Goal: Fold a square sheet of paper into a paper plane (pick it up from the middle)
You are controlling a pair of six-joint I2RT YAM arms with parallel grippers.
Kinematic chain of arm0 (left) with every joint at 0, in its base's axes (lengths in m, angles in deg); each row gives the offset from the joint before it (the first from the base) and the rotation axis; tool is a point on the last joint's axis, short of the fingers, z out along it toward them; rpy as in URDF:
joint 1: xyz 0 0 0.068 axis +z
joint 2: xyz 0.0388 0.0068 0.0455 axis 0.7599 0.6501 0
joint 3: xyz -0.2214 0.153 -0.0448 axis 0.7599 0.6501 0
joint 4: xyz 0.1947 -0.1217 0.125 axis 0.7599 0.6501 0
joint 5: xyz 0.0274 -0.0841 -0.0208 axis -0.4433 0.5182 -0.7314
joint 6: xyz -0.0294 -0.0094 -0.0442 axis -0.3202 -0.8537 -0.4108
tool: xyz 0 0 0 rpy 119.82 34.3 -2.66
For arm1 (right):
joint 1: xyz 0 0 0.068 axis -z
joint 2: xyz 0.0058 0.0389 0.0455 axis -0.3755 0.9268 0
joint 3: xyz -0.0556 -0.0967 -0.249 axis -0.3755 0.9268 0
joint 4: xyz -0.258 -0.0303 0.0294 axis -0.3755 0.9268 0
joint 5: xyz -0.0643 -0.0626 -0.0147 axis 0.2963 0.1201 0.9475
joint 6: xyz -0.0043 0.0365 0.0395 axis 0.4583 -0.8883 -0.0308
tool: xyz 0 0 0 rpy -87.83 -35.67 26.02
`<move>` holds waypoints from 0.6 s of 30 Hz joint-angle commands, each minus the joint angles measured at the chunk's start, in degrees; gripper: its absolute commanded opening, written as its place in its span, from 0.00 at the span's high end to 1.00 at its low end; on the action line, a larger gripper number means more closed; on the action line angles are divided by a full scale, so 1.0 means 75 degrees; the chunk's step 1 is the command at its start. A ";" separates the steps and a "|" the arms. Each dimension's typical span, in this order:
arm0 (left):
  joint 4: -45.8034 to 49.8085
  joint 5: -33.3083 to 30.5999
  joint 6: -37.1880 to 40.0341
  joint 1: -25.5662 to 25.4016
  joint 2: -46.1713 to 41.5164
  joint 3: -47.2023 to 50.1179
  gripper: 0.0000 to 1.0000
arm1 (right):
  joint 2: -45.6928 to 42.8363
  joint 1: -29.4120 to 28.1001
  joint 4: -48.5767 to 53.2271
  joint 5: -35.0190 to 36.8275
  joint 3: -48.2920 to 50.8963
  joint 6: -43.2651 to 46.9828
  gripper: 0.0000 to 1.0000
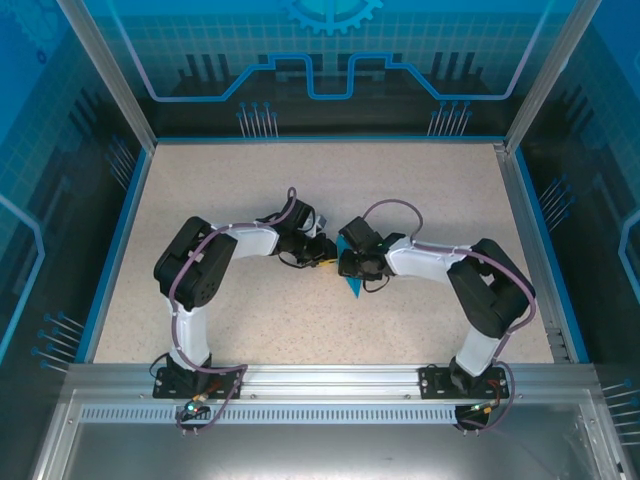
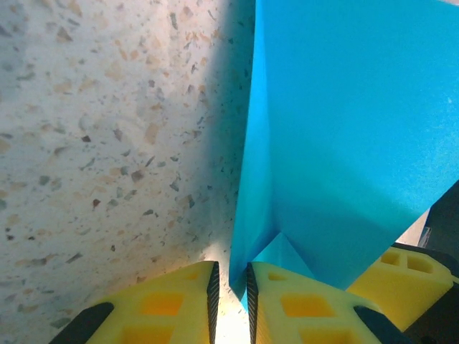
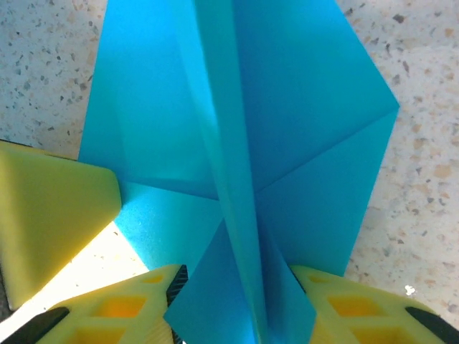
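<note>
Right hand half open astride paper ridge, left hand nearly shut, grip unclear; prob. light & floppy, so pinch centre crease.

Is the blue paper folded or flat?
Folded: the blue paper shows creases and overlapping flaps, with a raised ridge down its middle.
</note>
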 commanded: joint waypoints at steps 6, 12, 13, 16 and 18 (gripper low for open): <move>0.0544 -0.0154 0.0217 0.0099 -0.0146 -0.0110 0.79 | 0.0268 -0.0147 0.0603 0.0494 -0.0470 -0.0203 0.70; 0.0703 -0.0343 0.0252 0.0171 -0.0305 -0.0064 0.77 | 0.0310 -0.0158 0.0818 0.0736 -0.0618 -0.0292 0.80; 0.0724 -0.0389 0.0249 0.0182 -0.0369 -0.0041 0.77 | 0.0332 -0.0157 0.0847 0.0760 -0.0652 -0.0289 0.84; 0.0889 -0.0601 0.0257 0.0244 -0.0602 0.0030 0.72 | 0.0336 -0.0158 0.0918 0.0840 -0.0742 -0.0236 0.89; 0.1067 -0.0817 0.0267 0.0312 -0.0827 0.0106 0.66 | 0.0317 -0.0164 0.1000 0.0923 -0.0854 -0.0132 0.92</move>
